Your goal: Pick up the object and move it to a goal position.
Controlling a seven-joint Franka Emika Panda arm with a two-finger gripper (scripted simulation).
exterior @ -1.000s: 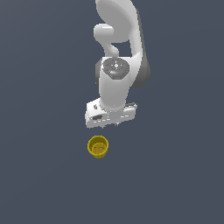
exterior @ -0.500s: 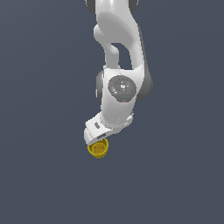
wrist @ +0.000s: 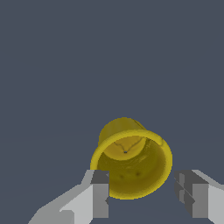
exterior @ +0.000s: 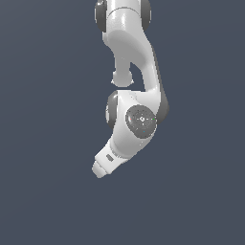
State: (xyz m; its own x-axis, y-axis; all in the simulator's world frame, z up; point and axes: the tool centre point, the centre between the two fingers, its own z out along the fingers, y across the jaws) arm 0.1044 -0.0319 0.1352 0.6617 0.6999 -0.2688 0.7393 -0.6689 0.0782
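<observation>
In the wrist view the object, a mustard-yellow cup (wrist: 131,159), rests on the dark grey floor with its hollow opening turned toward the camera. My gripper (wrist: 143,183) is open. One finger (wrist: 99,192) stands on each side of the cup's near rim, close to it, and I cannot tell whether they touch it. In the exterior view the cup is hidden behind the lowered arm, and only the white hand (exterior: 107,161) shows, tilted down toward the exterior view's left.
The dark grey floor (wrist: 52,65) stretches flat all around. The white arm (exterior: 136,72) hangs down from the top of the exterior view. No other objects show.
The arm has dropped down and tilted over the cup. The cup, in plain sight a second ago, is now hidden behind the hand in the exterior view.
</observation>
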